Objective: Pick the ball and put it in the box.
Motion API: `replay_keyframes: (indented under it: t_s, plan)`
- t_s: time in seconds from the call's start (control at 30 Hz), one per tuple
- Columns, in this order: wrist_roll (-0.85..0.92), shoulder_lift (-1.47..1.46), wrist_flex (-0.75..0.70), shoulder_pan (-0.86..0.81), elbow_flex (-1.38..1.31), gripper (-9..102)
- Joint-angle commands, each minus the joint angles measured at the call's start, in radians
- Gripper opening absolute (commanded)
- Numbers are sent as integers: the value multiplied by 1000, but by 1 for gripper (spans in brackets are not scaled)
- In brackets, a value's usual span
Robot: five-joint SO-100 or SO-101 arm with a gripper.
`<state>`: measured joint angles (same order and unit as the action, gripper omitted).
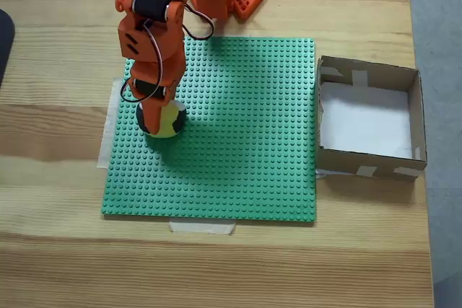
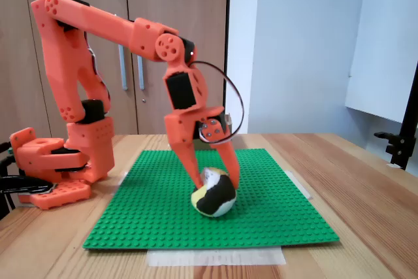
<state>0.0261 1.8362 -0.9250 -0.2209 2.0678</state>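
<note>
- The jaws point down at a slight tilt and stand one on each side of the ball [image 2: 213,199], their tips pressed against its upper half in a fixed view taken from table height — they look closed onto it, with the ball filling the gap between them
- The gripper [image 2: 215,181] is orange; one finger [image 2: 188,161] comes down on the ball's left side and the other on its right in that same view
- The ball shows yellow, black and white patches and sits on the green studded baseplate [image 2: 274,200], its underside touching the studs as far as can be told
- In a fixed view looking down from above, the ball [image 1: 164,120] lies near the left side of the baseplate [image 1: 245,142], partly hidden under the gripper [image 1: 153,99]
- Above the jaws the orange arm [image 2: 104,27] bends over from its base [image 2: 55,168], which stands at the baseplate's far-left corner in the table-height view; black cables loop beside the wrist
- The box [image 1: 415,117] — brown cardboard with a white floor and pale tape strips on its walls — sits just beside the baseplate's right edge in the view from above, well apart from the ball
- Baseplate and box rest on a pale wooden table [image 1: 58,236]; strips of tape [image 1: 202,226] hold the baseplate's edges down
</note>
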Motion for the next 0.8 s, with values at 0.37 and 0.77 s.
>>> replay_keyframes:
  t_s: [0.37, 0.77]
  plan:
    - [-41, 104, 124, -8, 31, 21]
    - [-58, 124, 137, -8, 84, 17]
